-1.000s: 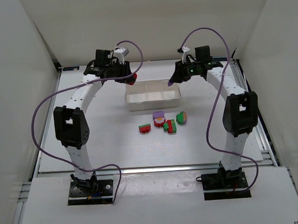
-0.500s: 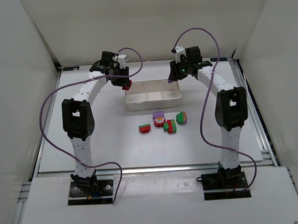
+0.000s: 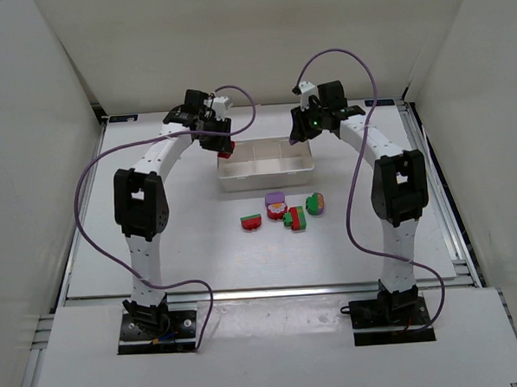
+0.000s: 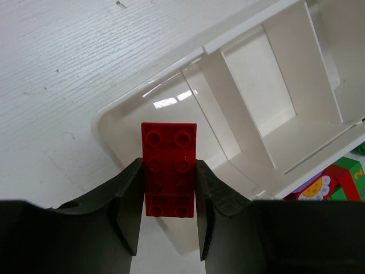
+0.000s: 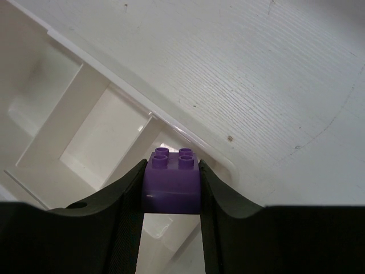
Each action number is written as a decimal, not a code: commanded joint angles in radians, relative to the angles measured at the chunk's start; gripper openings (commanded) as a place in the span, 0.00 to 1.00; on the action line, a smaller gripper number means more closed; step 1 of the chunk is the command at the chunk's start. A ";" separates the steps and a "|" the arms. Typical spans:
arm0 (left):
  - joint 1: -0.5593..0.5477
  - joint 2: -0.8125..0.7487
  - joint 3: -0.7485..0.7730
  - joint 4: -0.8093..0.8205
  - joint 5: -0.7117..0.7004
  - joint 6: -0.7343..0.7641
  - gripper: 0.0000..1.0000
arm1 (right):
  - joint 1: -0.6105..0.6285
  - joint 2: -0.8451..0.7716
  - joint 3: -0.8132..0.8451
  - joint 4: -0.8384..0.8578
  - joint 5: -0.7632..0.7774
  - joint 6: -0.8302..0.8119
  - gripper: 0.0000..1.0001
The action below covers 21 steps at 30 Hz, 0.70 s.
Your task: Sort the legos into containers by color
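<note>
The white tray (image 3: 266,175) with three compartments stands at the table's middle back; all compartments look empty. My left gripper (image 3: 224,148) is shut on a red lego (image 4: 169,168) and holds it above the tray's left end (image 4: 117,117). My right gripper (image 3: 297,138) is shut on a purple lego (image 5: 171,182) above the tray's right end (image 5: 188,140). Several red, green and purple legos lie in front of the tray: a red-green one (image 3: 251,221), a purple one (image 3: 274,198), a red-green stack (image 3: 295,217) and a green one (image 3: 314,203).
The enclosure's white walls stand close on the left, right and back. Purple cables loop from both arms. Bare table (image 3: 182,232) lies to the left of the loose legos.
Both grippers have moved down toward the tray's ends with their legos. The loose legos and the tray have not moved.
</note>
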 commanded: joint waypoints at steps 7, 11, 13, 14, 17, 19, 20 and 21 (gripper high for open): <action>-0.010 0.036 0.060 0.004 -0.031 0.021 0.45 | 0.002 0.014 0.009 -0.010 0.013 -0.060 0.19; -0.010 0.040 0.068 0.006 -0.038 0.024 0.53 | 0.002 0.012 0.006 -0.013 0.005 -0.070 0.35; -0.010 0.039 0.070 0.015 -0.030 0.024 0.60 | 0.002 0.006 0.001 -0.019 -0.004 -0.075 0.45; -0.010 0.036 0.071 0.017 -0.028 0.021 0.60 | 0.002 0.004 0.000 -0.017 -0.005 -0.075 0.52; -0.010 0.033 0.070 0.027 -0.016 0.021 0.62 | 0.002 -0.005 -0.009 -0.011 -0.007 -0.075 0.61; -0.012 0.028 0.067 0.034 -0.013 0.021 0.64 | 0.002 -0.014 -0.019 -0.010 -0.012 -0.074 0.63; -0.012 0.023 0.065 0.037 -0.007 0.021 0.64 | 0.002 -0.017 -0.020 -0.008 -0.015 -0.072 0.65; -0.012 0.016 0.064 0.043 -0.005 0.018 0.64 | 0.002 -0.023 -0.023 -0.007 -0.018 -0.071 0.66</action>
